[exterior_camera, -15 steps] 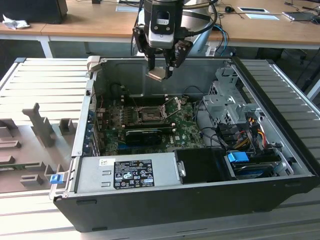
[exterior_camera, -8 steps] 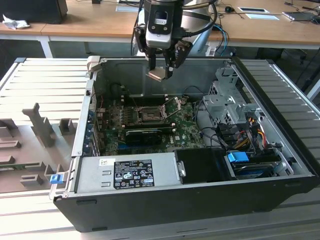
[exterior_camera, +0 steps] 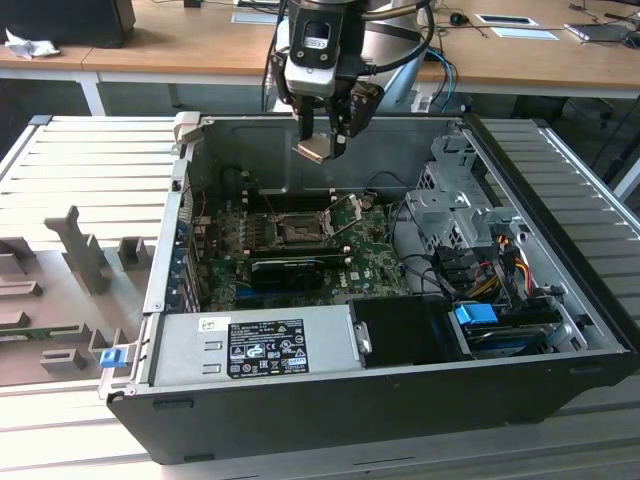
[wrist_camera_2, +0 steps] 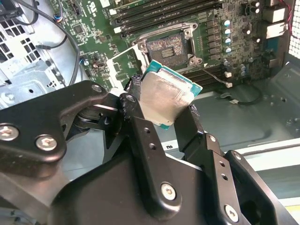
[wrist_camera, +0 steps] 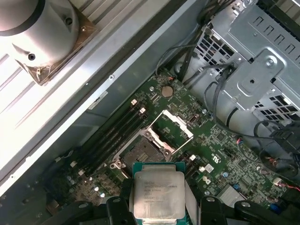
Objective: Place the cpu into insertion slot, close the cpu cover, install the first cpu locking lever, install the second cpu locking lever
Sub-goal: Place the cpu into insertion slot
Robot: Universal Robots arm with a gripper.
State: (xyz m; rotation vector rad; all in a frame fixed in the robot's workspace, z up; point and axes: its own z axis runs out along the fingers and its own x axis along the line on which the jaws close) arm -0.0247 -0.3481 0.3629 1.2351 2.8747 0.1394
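Second wrist view | jaws pinching cpu (wrist_camera_2: 166, 96) above insertion slot (wrist_camera_2: 168, 47); cpu cover (wrist_camera_2: 115, 63) raised

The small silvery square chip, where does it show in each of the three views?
Exterior view: small silvery square chip in the black pincer, above the open case.
Second wrist view: chip tilted in the pincer, socket beyond.
First wrist view: chip flat-on in the pincer.
Shared landmark: the dark square metal-rimmed socket, uncovered.
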